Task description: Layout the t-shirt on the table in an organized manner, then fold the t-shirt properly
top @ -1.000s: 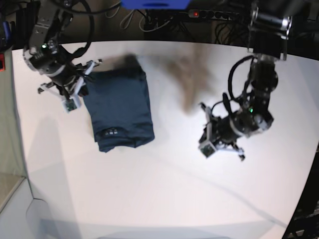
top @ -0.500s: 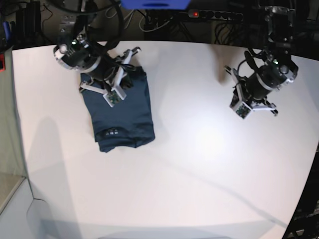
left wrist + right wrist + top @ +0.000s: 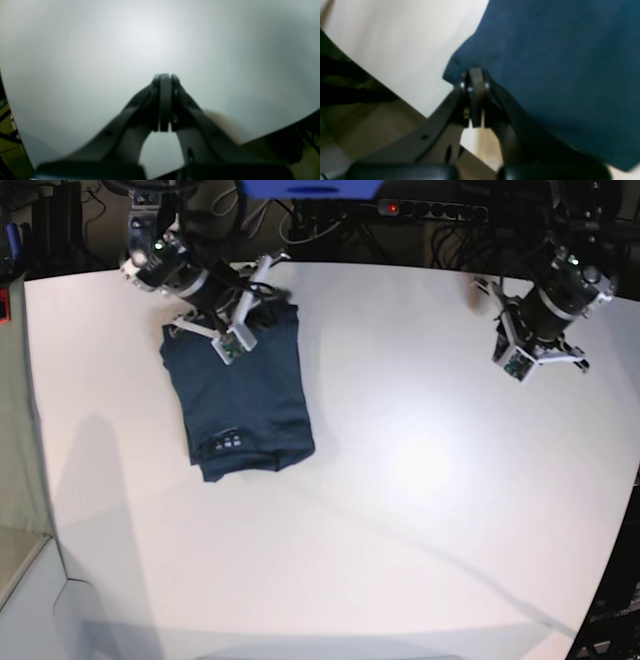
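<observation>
Navy t-shirt [image 3: 240, 395] folded near table [image 3: 400, 530] far edge; both fingers clenched, empty.

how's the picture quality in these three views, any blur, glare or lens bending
Base view: sharp, a bright glare patch on the table, whose edges bow like a fisheye. Left wrist view: soft, with glare up top and the left gripper blurred. Right wrist view: the t-shirt and right gripper are out of focus.
</observation>
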Tool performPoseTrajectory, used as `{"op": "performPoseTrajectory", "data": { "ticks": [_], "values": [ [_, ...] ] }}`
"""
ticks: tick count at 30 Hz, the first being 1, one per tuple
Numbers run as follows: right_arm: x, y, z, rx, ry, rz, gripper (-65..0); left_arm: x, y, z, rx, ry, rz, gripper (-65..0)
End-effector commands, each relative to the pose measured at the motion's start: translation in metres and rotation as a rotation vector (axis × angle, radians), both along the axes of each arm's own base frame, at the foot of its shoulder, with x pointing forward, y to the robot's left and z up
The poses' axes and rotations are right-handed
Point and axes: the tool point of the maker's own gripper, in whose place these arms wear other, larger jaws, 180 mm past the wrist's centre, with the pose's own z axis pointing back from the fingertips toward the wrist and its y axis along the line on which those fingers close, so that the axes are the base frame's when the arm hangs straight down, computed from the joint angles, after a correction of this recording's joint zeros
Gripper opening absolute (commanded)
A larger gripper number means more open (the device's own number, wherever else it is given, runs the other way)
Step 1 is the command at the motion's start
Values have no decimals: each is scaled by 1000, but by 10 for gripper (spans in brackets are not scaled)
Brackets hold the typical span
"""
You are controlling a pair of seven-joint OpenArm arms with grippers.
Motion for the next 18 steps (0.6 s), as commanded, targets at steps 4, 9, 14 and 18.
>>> {"op": "performPoseTrajectory", "data": {
  "ticks": [4, 9, 14, 18],
  "values": [
    [9, -1, 45, 18, -141, -6, -650, -4, 6, 14, -1, -41, 24, -649],
    [-13, -34, 26, -46, -81, -47, -650, -20, 16, 13, -25, -36, 127, -649],
    [-46, -80, 18, -76, -71, -165, -650, -45, 43, 7, -65, -32, 353, -649],
    [-86, -125, 4, -159, 13, -226, -650, -77, 64, -2, -52, 14, 471, -649]
  ]
}}
